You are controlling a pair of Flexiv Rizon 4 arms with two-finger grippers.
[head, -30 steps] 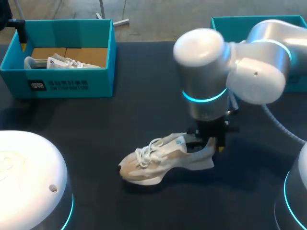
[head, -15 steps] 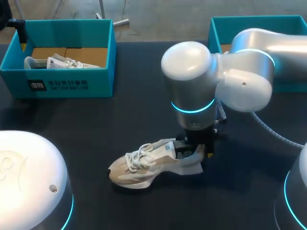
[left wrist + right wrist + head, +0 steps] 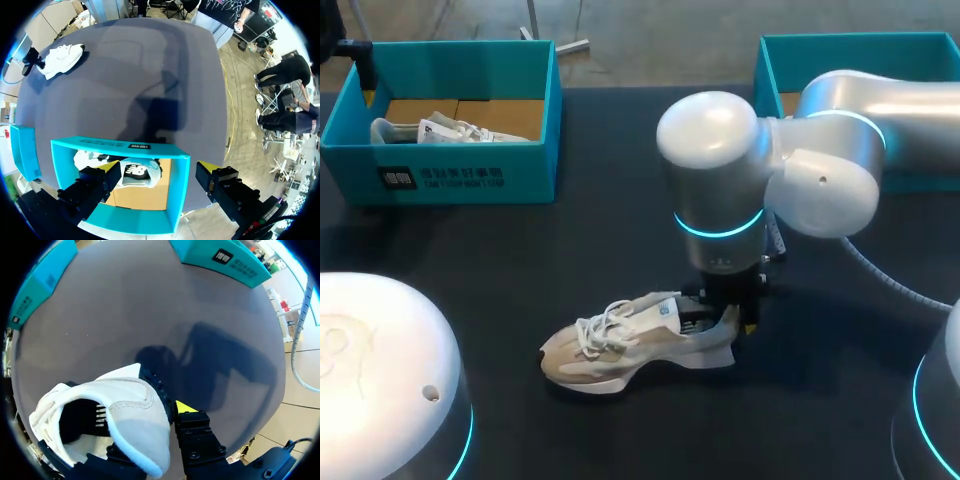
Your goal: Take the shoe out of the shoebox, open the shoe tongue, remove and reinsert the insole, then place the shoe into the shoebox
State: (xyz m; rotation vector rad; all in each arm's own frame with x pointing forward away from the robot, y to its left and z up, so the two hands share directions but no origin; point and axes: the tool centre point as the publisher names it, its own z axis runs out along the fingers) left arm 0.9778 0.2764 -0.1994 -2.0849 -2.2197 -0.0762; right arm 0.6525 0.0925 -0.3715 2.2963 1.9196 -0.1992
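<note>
Right end effector clamps shoe heel; left end effector hangs wide. Seat the sole flat on the desk before releasing.

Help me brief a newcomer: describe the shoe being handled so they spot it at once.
On the dark table, look under the silver joint of the right arm. There the beige-and-white sneaker is being lowered onto the tabletop, heel in the right gripper. The other shoe lies inside the teal shoebox; this one does not.

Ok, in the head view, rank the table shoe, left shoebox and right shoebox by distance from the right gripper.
1. shoe: its heel is in the right gripper.
2. right shoebox: back right.
3. left shoebox: far left corner.
</note>
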